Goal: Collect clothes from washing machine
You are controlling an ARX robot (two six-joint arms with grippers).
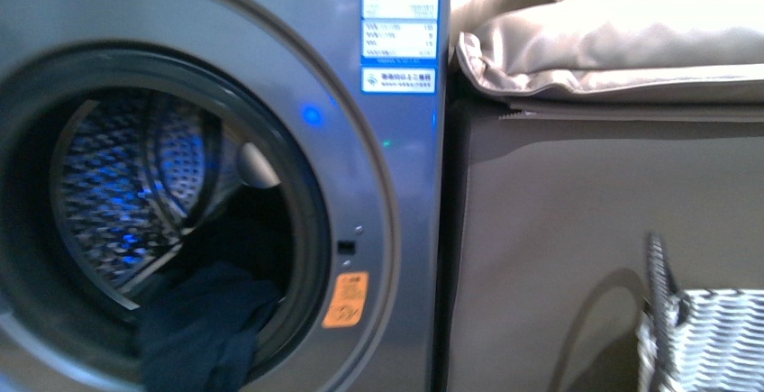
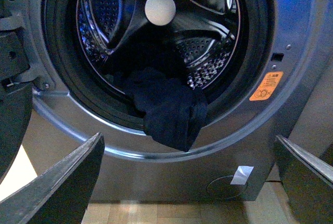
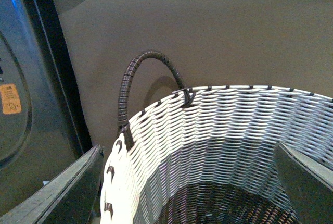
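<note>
The left gripper (image 2: 187, 136) is wide open and holds nothing. The dark blue clothes (image 2: 171, 112) lie straight ahead of it, not touching its fingers, and hang out over the round mouth of the washing machine (image 2: 294, 52). The right gripper (image 3: 187, 146) is wide open and empty too, with the white woven basket (image 3: 218, 122) just below it and the brown sofa (image 3: 208, 31) past the basket.
</note>
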